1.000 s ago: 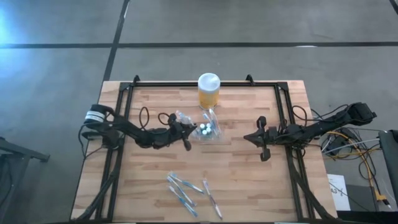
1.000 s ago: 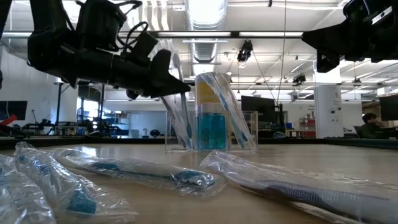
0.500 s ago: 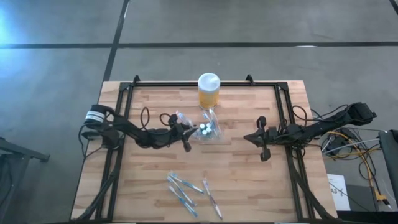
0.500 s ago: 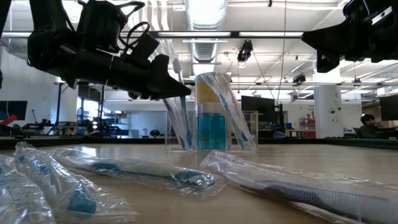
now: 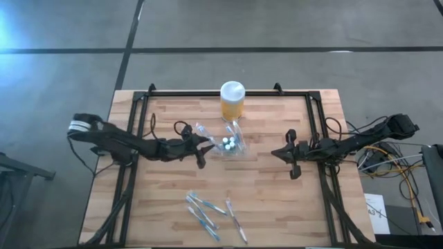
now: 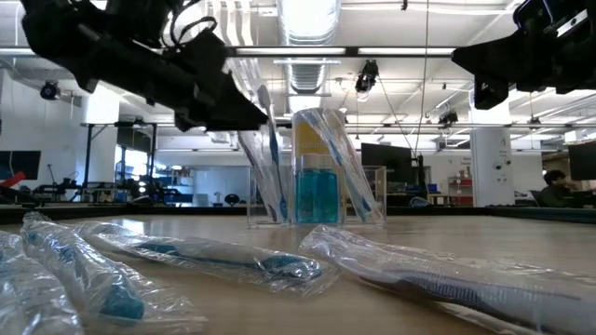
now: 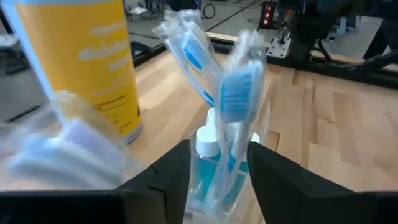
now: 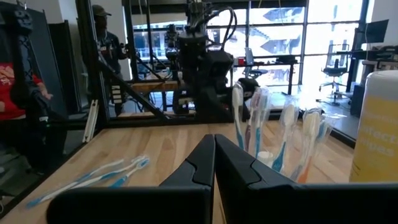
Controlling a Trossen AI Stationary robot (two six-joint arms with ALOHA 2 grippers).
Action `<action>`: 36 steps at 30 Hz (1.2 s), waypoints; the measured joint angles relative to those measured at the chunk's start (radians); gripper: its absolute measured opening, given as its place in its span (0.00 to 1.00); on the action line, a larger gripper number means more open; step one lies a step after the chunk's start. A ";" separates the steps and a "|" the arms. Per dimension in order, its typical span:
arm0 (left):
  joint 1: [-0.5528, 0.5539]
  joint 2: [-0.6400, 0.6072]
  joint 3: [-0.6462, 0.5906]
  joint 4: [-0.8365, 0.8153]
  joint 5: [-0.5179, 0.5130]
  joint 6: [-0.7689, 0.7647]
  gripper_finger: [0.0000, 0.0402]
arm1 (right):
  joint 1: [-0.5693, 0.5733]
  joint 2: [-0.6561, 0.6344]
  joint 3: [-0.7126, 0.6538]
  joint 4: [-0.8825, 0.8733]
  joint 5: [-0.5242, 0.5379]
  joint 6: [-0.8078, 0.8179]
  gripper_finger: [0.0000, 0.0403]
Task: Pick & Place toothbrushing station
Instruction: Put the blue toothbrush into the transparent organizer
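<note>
The toothbrushing station (image 5: 232,144), a small clear holder, stands on the wooden table just nearer than the yellow jar (image 5: 232,100). It holds several wrapped toothbrushes (image 7: 239,93) and small white-capped blue bottles (image 6: 317,191). My left gripper (image 7: 219,149) is open at the station's left side, raised to about the height of the brush heads (image 6: 270,121). Its two fingers stand apart on either side of a brush and touch nothing that shows. My right gripper (image 8: 214,146) is shut and waits to the right of the station (image 5: 275,153).
Several loose wrapped toothbrushes (image 5: 208,211) lie near the table's near edge, and they fill the foreground of the low view (image 6: 186,256). A dark frame rail (image 5: 228,92) runs along the table's far edge. A person (image 8: 102,37) stands beyond the table.
My left gripper has risen and drawn back a little toward the table's left edge, tipping more steeply down. The wrapped toothbrush that was at its fingertips has stayed standing in the station. My right arm has kept still.
</note>
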State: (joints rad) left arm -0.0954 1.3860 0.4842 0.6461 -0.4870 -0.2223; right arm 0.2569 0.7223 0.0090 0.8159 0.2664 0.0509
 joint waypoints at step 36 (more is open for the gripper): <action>-0.155 0.171 0.169 0.033 0.168 0.042 0.01 | 0.000 0.000 0.000 0.004 0.023 0.002 0.02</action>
State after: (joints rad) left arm -0.2504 1.5566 0.6536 0.6792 -0.3185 -0.1799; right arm 0.2569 0.7223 0.0090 0.8199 0.2890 0.0525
